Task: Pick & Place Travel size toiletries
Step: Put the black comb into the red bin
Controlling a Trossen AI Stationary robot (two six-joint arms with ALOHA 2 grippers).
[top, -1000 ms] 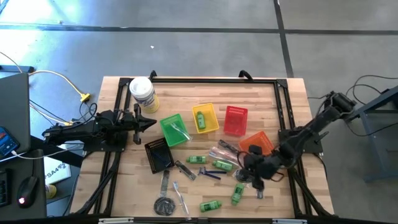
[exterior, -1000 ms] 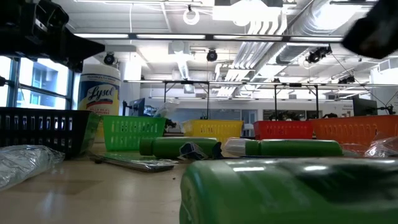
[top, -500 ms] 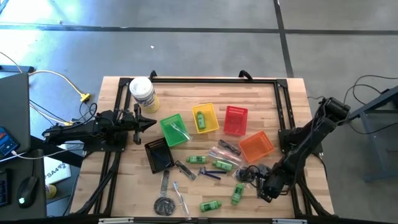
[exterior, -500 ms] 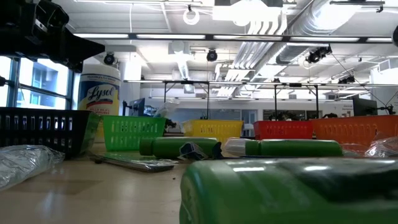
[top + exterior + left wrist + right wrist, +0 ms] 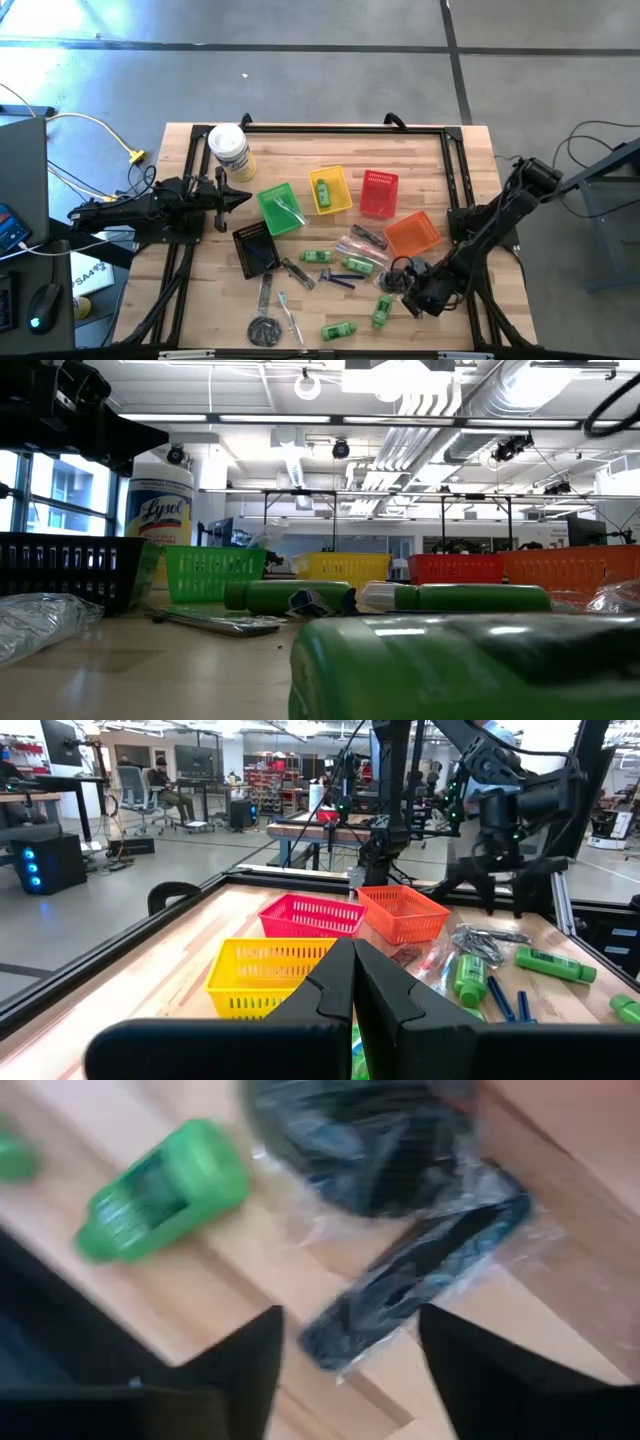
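The right gripper (image 5: 418, 298) is down low near the front right corner of the table (image 5: 430, 150), its fingers (image 5: 240, 1370) spread wide with nothing between them. In the right wrist view a black comb sealed in clear wrap (image 5: 415, 1280) lies straight ahead of the gap, with a darker wrapped bundle (image 5: 360, 1140) beyond it and a green mini bottle (image 5: 165, 1185) off to one side, close but apart from the comb. So I'd say this is the approach to a pick: the pincer is lined up over the wrapped comb but has not closed on it.

The next move, as I judge it, is to drop the last bit so one finger lands either side of the comb, then squeeze. The slick wrap may let it slide, and the bundle beside it could get caught too.

Further out, the other toiletries are scattered along the front half: green bottles (image 5: 343, 328), a blue razor (image 5: 335, 278), a round piece in wrap (image 5: 265, 328). Behind them, toward the middle, sit the orange basket (image 5: 412, 234), red basket (image 5: 378, 192), yellow basket (image 5: 331, 190) with a bottle already in it, green basket (image 5: 279, 208) and black basket (image 5: 256, 250). A white canister (image 5: 228, 148) stands at the back left corner.

The left gripper (image 5: 240, 197) waits at the left edge, its fingers pressed together and empty
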